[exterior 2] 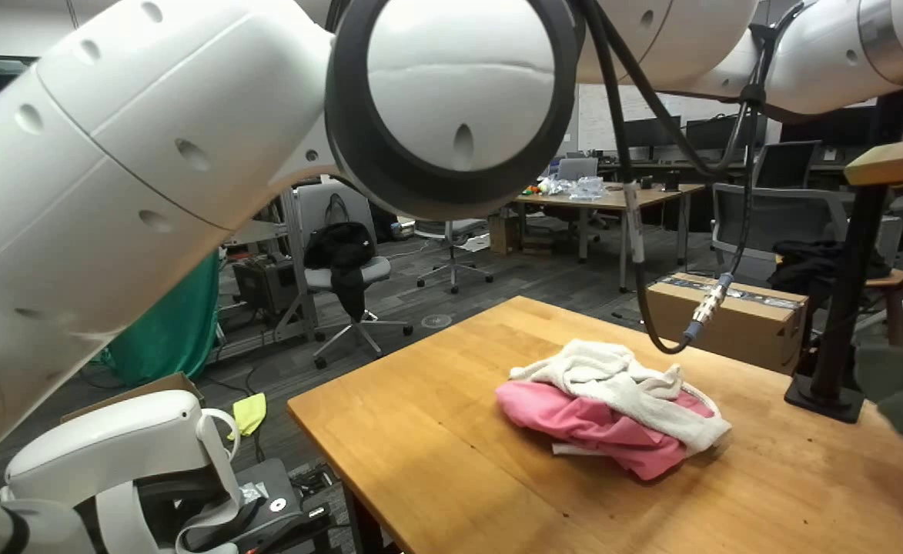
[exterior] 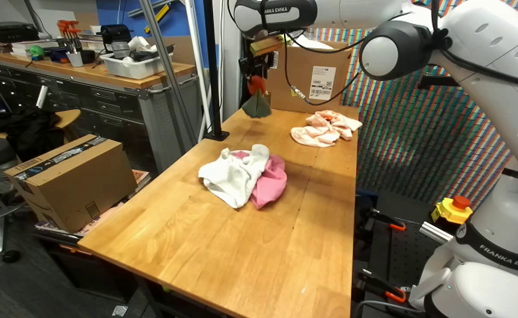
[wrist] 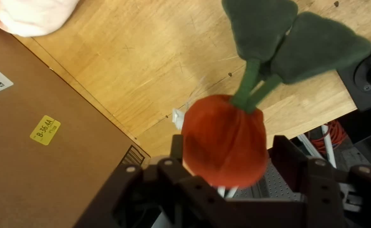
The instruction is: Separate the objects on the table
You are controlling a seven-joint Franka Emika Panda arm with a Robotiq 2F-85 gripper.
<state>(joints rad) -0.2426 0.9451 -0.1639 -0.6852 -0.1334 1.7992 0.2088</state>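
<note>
- The tool (wrist: 229,147) is spread, its fingers (wrist: 176,147) on either side of the small orange-and-green item (wrist: 228,126); a narrow gap shows beside one finger, and whether the item touches the other cannot be told.
- In an exterior view the item is in the air above the far part of the wooden table (exterior: 223,256), its green leaf-shaped parts (exterior: 257,106) pointing down and its orange body above them.
- In the wrist view the orange body looks blurred, with a small white tag (wrist: 178,118) just beside it.
- The cream-white towel (exterior: 234,176) lies crumpled on the table, partly on top of the bright pink cloth (exterior: 271,181); both exterior views show the two overlapping.
- In an exterior view a thin white cord (exterior 2: 699,394) curves along the towel's edge, and a white strip (exterior 2: 574,449) pokes out from under the pink cloth.
- The peach-and-white cloth (exterior: 327,128) lies bunched near the table's far end, well apart from the towel; an orange patch in its folds is too small to identify.
- A brown cardboard box (exterior: 298,70) stands behind the peach-and-white cloth.
- A black post (exterior: 213,66) rises from a base at the table's long edge.
</note>
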